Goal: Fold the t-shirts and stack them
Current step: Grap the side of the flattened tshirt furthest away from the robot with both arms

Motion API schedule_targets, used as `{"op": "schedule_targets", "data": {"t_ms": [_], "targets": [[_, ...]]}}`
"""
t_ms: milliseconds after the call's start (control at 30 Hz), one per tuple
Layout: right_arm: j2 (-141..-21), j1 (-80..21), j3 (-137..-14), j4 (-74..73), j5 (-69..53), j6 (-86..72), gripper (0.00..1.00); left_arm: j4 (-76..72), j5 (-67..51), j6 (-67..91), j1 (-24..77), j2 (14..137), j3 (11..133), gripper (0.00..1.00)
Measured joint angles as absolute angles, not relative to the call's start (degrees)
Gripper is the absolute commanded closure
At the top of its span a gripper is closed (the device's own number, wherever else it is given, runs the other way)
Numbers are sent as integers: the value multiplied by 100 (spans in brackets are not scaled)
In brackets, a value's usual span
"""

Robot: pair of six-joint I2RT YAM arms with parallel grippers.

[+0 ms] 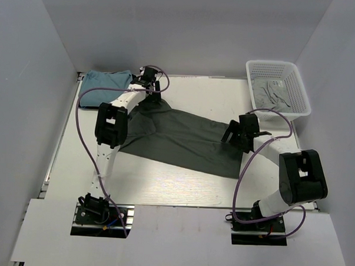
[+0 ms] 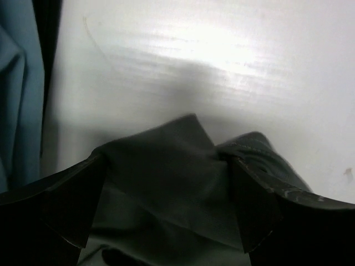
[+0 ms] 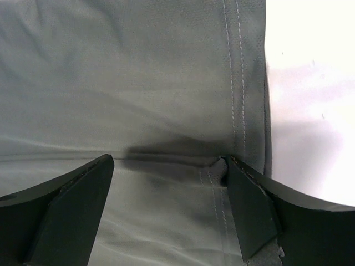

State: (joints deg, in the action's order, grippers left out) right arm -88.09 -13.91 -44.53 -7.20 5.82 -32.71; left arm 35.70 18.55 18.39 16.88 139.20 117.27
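A dark grey-green t-shirt (image 1: 177,139) lies spread across the middle of the white table (image 1: 208,93). My left gripper (image 1: 149,84) is at the shirt's far left corner. In the left wrist view it (image 2: 166,158) is open, with bunched dark cloth (image 2: 166,188) between its fingers. My right gripper (image 1: 233,133) is at the shirt's right edge. It (image 3: 169,160) is open over the stitched hem (image 3: 236,83), with a low fold between the fingers and its right fingertip (image 3: 244,199) touching the hem. A folded teal-blue t-shirt (image 1: 108,83) lies at the back left.
A white mesh basket (image 1: 279,63) stands at the back right with pale grey t-shirts (image 1: 273,95) in it. The teal shirt (image 2: 19,94) shows at the left edge of the left wrist view. White walls close in the table on three sides.
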Motion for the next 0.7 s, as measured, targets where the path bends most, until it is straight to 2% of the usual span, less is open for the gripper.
{"op": "schedule_targets", "data": {"t_ms": [133, 233, 500, 700], "targets": [[-8562, -1391, -4289, -884, 582, -3229, 14, 3695, 2078, 2303, 1671, 14540, 12720, 1], [-8267, -1391, -4160, -1028, 615, -3164, 12, 3771, 2329, 2705, 1671, 14656, 12905, 1], [-7559, -1433, -4106, -1052, 596, -2982, 12, 3704, 2491, 2969, 1643, 13574, 11559, 1], [-7330, -1656, -3929, -1041, 412, -2867, 11, 3457, 2429, 2856, 1673, 11974, 10510, 1]]}}
